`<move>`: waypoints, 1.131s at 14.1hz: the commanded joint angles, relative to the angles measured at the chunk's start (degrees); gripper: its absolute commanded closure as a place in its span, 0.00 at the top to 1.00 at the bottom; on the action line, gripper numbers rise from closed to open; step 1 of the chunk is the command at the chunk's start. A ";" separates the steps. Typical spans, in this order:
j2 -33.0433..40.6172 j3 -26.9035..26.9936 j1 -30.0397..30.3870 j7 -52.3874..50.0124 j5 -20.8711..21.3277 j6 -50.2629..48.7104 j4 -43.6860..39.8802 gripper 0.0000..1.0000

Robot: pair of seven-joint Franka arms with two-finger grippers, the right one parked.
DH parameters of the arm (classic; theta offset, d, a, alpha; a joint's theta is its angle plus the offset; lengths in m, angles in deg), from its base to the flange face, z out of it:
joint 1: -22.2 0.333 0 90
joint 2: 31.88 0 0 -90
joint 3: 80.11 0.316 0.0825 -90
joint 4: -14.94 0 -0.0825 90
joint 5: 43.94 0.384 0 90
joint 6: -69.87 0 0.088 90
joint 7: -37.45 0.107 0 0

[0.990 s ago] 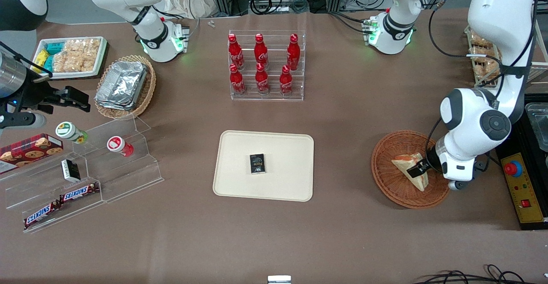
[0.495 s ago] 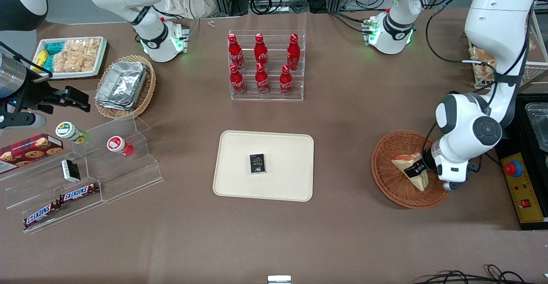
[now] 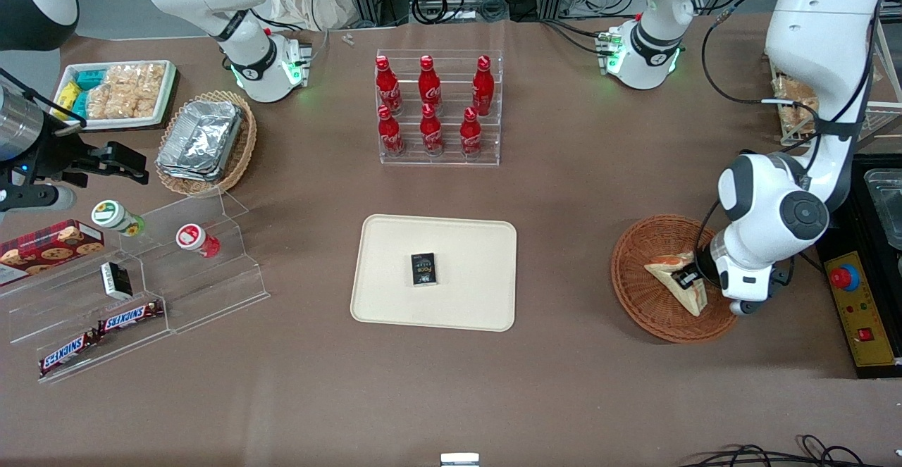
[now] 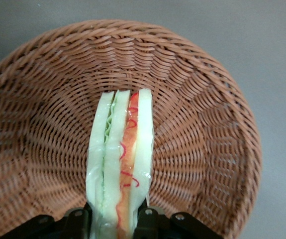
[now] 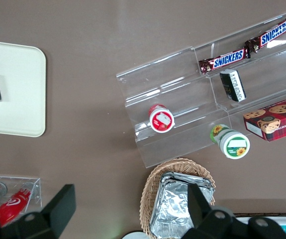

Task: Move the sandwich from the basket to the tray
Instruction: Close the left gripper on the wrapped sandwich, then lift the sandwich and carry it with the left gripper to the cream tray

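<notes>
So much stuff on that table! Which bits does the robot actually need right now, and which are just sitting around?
Needed for the job:
- sandwich, gripped by the tool
- basket under it
- tray, where it goes

Just lying about:
- small black box on the tray
- cola bottles
- Snickers bars
- foil trays
- cookie box

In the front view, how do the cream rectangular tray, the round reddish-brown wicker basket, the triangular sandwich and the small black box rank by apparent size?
1. Cream rectangular tray
2. Round reddish-brown wicker basket
3. Triangular sandwich, pinched by the left gripper
4. Small black box
</notes>
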 commanded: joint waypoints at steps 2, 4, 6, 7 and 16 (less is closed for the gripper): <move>4.77 -3.36 -0.31 3.39 0.63 -19.39 -11.23 0.00; 4.69 -5.56 -0.49 6.49 0.37 -31.43 -20.45 0.00; 4.25 -9.25 -1.01 6.67 0.37 -41.03 -28.37 0.00; 3.64 -10.91 -1.19 7.97 0.28 -42.29 -31.02 0.00; -13.74 -17.88 -17.34 9.06 6.13 -23.54 -35.61 0.00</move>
